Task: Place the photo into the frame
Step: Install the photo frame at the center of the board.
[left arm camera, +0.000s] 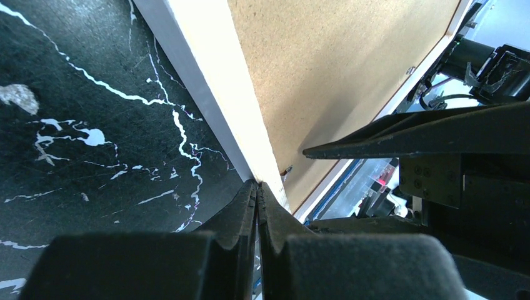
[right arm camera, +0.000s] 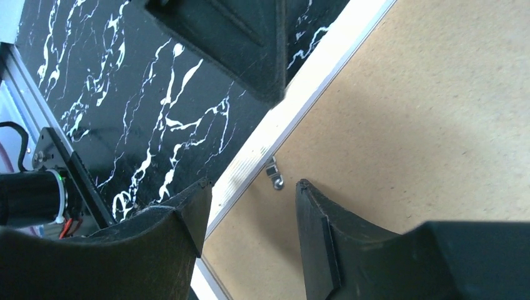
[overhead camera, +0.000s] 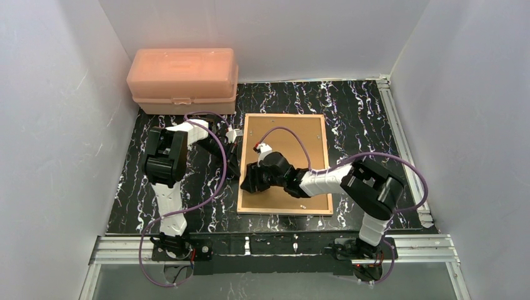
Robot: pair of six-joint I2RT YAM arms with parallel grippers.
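Observation:
The frame (overhead camera: 281, 211) lies face down in the middle of the table, its tan wood back up and a brown backing board (overhead camera: 294, 140) inside it. The photo is out of view. My left gripper (overhead camera: 235, 167) is shut, and its tips (left arm camera: 257, 185) touch the frame's left rim (left arm camera: 219, 81). My right gripper (overhead camera: 249, 181) is open and empty above that same rim (right arm camera: 300, 100). One finger is over the table and the other over the board (right arm camera: 425, 125). A small metal turn clip (right arm camera: 273, 175) lies between the fingertips.
A pink plastic box (overhead camera: 182, 80) stands at the back left against the wall. White walls enclose the black marbled table (overhead camera: 356, 112) on three sides. A metal rail (overhead camera: 400, 144) runs along the right side. The two grippers are close together at the frame's left rim.

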